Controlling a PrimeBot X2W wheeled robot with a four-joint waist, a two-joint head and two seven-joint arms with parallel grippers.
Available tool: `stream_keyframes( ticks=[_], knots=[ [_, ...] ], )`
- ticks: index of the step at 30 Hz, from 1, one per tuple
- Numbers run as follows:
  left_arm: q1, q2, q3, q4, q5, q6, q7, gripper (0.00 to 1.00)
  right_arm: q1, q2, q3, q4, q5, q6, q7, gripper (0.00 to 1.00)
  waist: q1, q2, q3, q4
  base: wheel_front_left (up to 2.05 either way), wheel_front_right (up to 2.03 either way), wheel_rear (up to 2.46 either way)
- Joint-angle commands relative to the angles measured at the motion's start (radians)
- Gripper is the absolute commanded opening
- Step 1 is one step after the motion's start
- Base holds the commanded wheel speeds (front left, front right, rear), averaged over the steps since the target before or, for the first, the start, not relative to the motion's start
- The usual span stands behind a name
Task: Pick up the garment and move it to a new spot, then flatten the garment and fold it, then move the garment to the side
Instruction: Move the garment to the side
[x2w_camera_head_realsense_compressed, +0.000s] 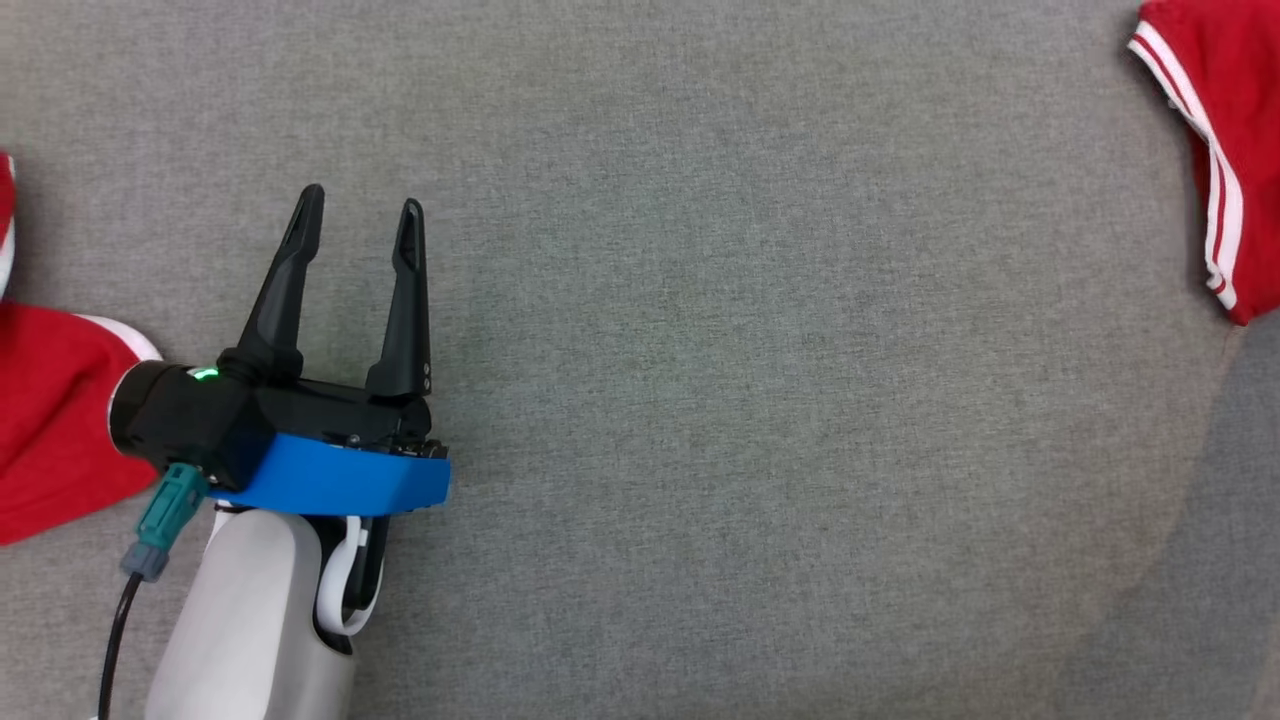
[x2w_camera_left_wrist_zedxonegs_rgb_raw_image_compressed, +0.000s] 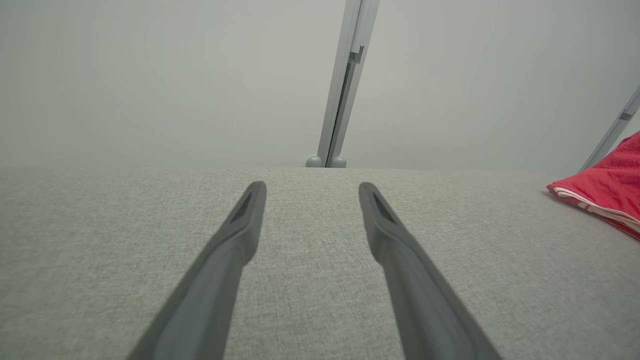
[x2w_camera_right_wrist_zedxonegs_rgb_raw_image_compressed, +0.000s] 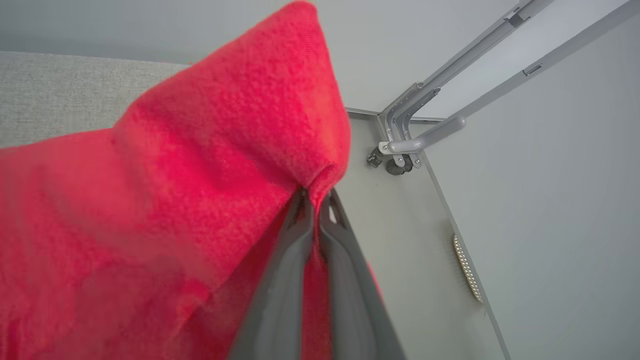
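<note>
The garment (x2w_camera_head_realsense_compressed: 1225, 130) is red with white stripes along its edge and hangs into the top right corner of the head view, above the grey table (x2w_camera_head_realsense_compressed: 760, 400). In the right wrist view my right gripper (x2w_camera_right_wrist_zedxonegs_rgb_raw_image_compressed: 316, 195) is shut on a bunched fold of the garment (x2w_camera_right_wrist_zedxonegs_rgb_raw_image_compressed: 200, 175), which drapes left over the fingers. My left gripper (x2w_camera_head_realsense_compressed: 362, 198) lies low over the table at the left, open with nothing between its fingers. The left wrist view has the open left gripper (x2w_camera_left_wrist_zedxonegs_rgb_raw_image_compressed: 311, 187) over bare cloth, and the garment's striped edge (x2w_camera_left_wrist_zedxonegs_rgb_raw_image_compressed: 607, 192) far to the right.
Another red cloth (x2w_camera_head_realsense_compressed: 50, 430) with a white edge lies at the table's left edge, just behind my left wrist. A metal frame post (x2w_camera_left_wrist_zedxonegs_rgb_raw_image_compressed: 345, 85) stands beyond the table's far edge. Frame bars (x2w_camera_right_wrist_zedxonegs_rgb_raw_image_compressed: 425, 125) and pale floor show past the table's corner.
</note>
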Motion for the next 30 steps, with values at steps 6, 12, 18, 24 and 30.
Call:
stream_keyframes(
  ticks=[6,12,18,24,30],
  knots=[
    [0.014,-0.006,-0.002,0.004,-0.005,-0.007,-0.004,1.00,0.035,0.032,-0.078,-0.011,-0.080,0.000,-0.002,0.00,0.0001,0.0000,-0.018,0.017,0.00,0.00,0.00],
    [0.021,-0.008,-0.008,0.020,-0.009,-0.007,-0.004,1.00,0.049,0.067,-0.131,0.005,-0.129,0.000,-0.009,1.00,0.0001,0.0000,-0.054,0.034,0.00,0.00,0.00],
    [0.052,-0.014,0.004,0.041,-0.016,-0.007,-0.004,1.00,0.094,0.116,-0.177,0.033,-0.156,0.000,-0.038,1.00,0.0001,0.0000,-0.147,0.054,0.00,0.00,0.00],
    [0.121,-0.019,0.037,0.072,-0.017,-0.007,-0.004,1.00,0.203,0.198,-0.128,0.036,-0.056,0.000,-0.192,1.00,0.0001,0.0000,-0.286,0.070,0.00,0.00,0.00],
    [0.217,-0.025,0.079,0.101,-0.003,0.007,-0.004,1.00,0.397,0.271,0.047,-0.035,0.116,0.000,-0.374,1.00,0.0001,0.0000,-0.423,0.082,0.00,0.00,0.00]
  ],
)
